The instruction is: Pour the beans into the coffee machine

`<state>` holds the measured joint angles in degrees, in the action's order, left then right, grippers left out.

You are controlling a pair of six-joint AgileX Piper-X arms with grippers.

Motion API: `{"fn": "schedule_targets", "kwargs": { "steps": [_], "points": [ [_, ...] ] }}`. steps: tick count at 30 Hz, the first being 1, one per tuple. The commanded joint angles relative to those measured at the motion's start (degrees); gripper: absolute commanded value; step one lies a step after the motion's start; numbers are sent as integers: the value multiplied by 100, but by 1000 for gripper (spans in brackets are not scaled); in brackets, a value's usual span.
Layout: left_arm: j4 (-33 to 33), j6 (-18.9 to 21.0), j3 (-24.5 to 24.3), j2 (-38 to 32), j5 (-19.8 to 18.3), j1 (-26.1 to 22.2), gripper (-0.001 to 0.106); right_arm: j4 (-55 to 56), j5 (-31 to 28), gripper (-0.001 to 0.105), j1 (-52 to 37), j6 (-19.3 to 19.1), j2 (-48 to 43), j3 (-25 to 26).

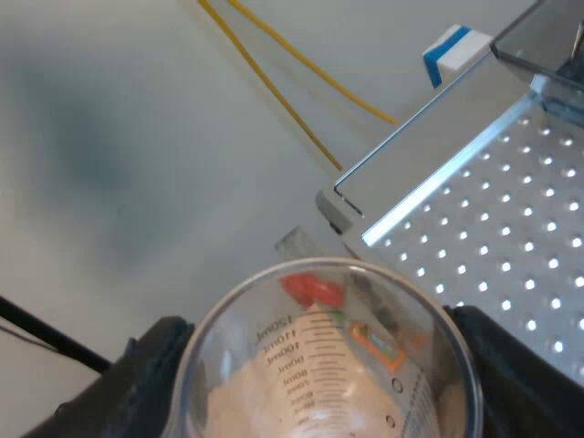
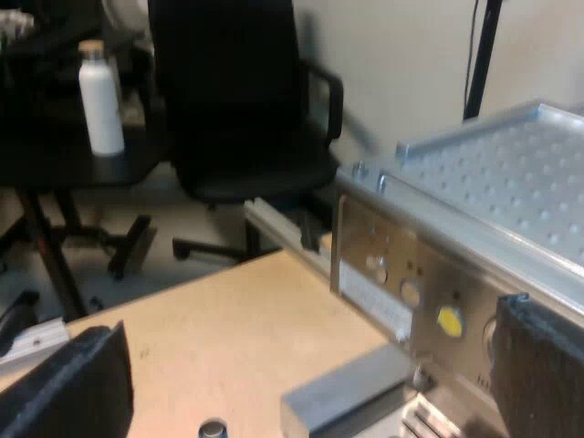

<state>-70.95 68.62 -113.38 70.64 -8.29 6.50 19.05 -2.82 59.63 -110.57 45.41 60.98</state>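
My left gripper [image 1: 328, 388] is shut on a clear measuring glass [image 1: 319, 356] with printed millilitre marks, one black finger [image 1: 137, 383] on each side of it. I look down into the glass and see no beans in it. It hangs just off a corner of the espresso machine's perforated metal top [image 1: 493, 228]. A dark clear-walled part [image 1: 547, 36], maybe the bean hopper, rises at the top's far end. My right gripper [image 2: 306, 388] is open with nothing between its fingers, low over the wooden table [image 2: 237, 328] before the machine's front panel [image 2: 411, 283].
Yellow cables [image 1: 283, 91] and a blue and white block [image 1: 453, 52] lie beyond the machine. A yellow button [image 2: 449, 319] sits on the panel above a grey ledge [image 2: 347, 392]. A black office chair [image 2: 246, 109] and a white bottle [image 2: 100, 96] stand past the table.
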Motion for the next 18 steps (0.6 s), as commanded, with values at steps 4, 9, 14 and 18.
{"fn": "schedule_targets", "kwargs": {
  "steps": [4, 9, 14, 18],
  "points": [
    [409, 245, 1189, -751, -12, -446, 1, 122, 520, 81, 0, -20, -52, 76],
    [727, 695, 2001, -1231, -221, -986, 1, 311, 598, 81, 0, -20, -16, 53],
    [1025, 863, 2688, -1641, -443, -1443, 1, 380, 815, 81, 0, -20, 160, 48],
    [1373, 911, 3384, -1964, -450, -1662, 1, 378, 828, 81, 0, -20, 402, 48]
  ]
}}
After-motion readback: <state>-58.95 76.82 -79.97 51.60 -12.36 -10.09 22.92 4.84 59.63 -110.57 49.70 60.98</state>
